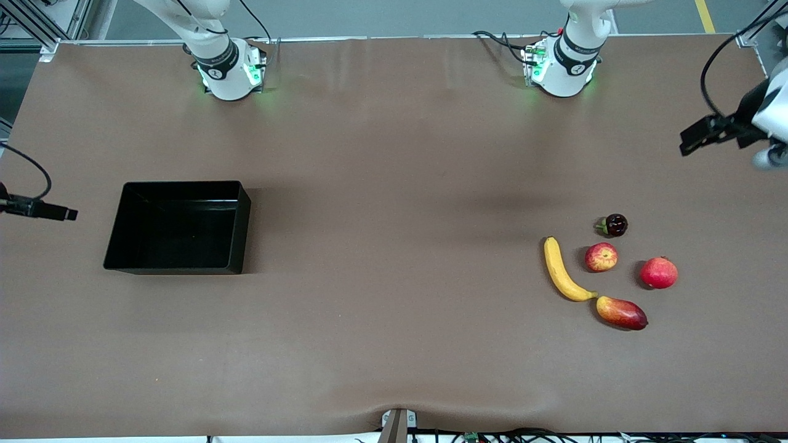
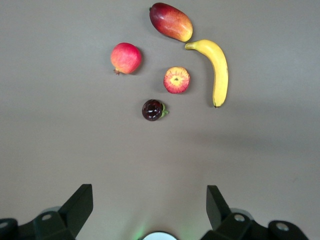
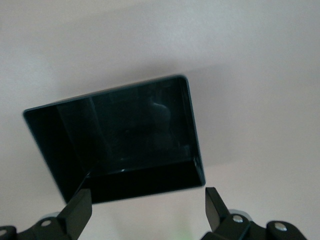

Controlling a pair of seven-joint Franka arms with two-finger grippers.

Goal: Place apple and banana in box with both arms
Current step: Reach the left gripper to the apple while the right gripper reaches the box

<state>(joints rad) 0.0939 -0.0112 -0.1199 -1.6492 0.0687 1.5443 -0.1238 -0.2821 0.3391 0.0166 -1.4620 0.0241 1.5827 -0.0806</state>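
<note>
Beside apple (image 1: 601,256), banana (image 1: 563,271) lies lengthwise.

The brown table (image 1: 394,344) carries the box (image 1: 237,227), banana (image 1: 561,271), apple (image 1: 601,256), mango (image 1: 622,312), pomegranate (image 1: 659,272) and a dark fruit (image 1: 615,225).

A brown table (image 1: 394,184) fills the view, edged by grey floor (image 1: 431,15), perhaps concrete

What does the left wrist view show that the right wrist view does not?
Only the left wrist view shows the fruit: banana, apple, mango, plain red round fruit and a small dark fruit, below the open left gripper. Only the right wrist view shows the black box, empty, below the open right gripper. Both show brown table.
</note>
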